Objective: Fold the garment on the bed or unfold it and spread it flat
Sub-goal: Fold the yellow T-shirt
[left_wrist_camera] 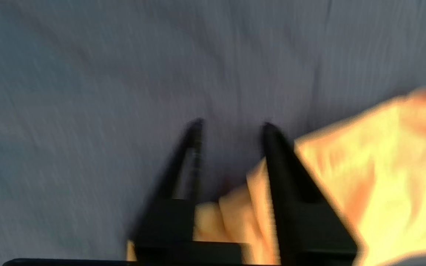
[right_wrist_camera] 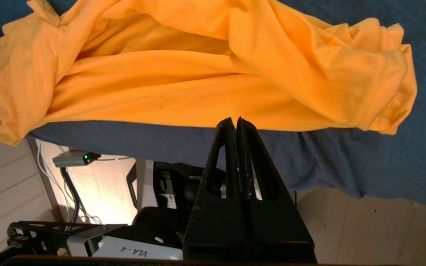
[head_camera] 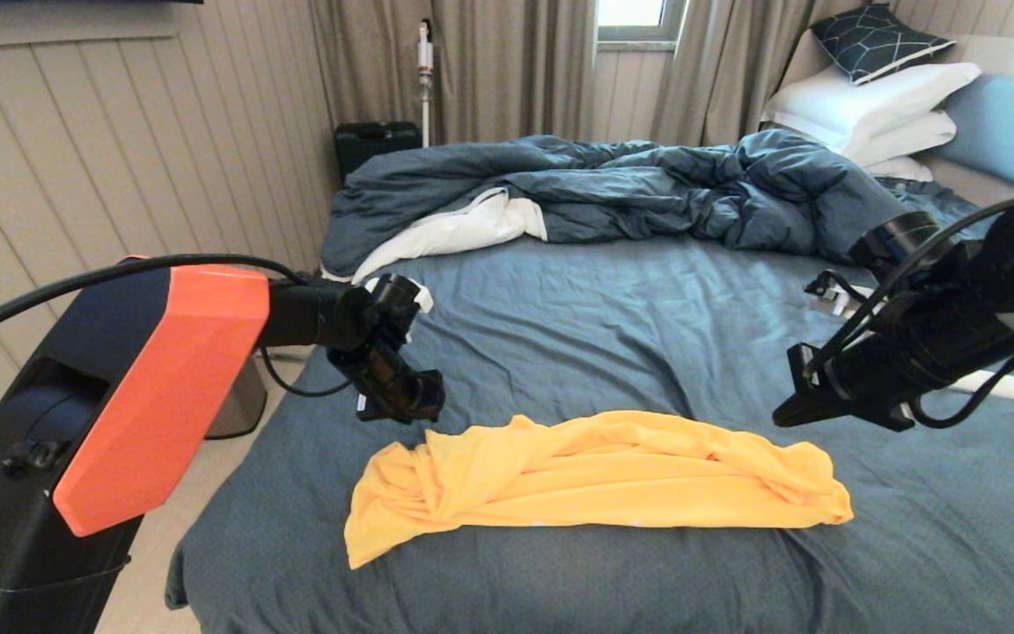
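Yellow-orange T-shirt (head_camera: 595, 480) bunched in a long roll, lower centre, on the bed (head_camera: 613, 317). Left gripper (left_wrist_camera: 231, 127) above its left end, fingers apart, nothing clamped, likely lining up a grab. Right gripper (right_wrist_camera: 236, 122) pressed together, empty, waiting at right.

Before me the bed (head_camera: 648, 317) carries my bunched yellow garment (head_camera: 595, 475) near its front edge, a rumpled dark blue duvet (head_camera: 630, 189) farther back, white pillows (head_camera: 877, 110) stacked at its head
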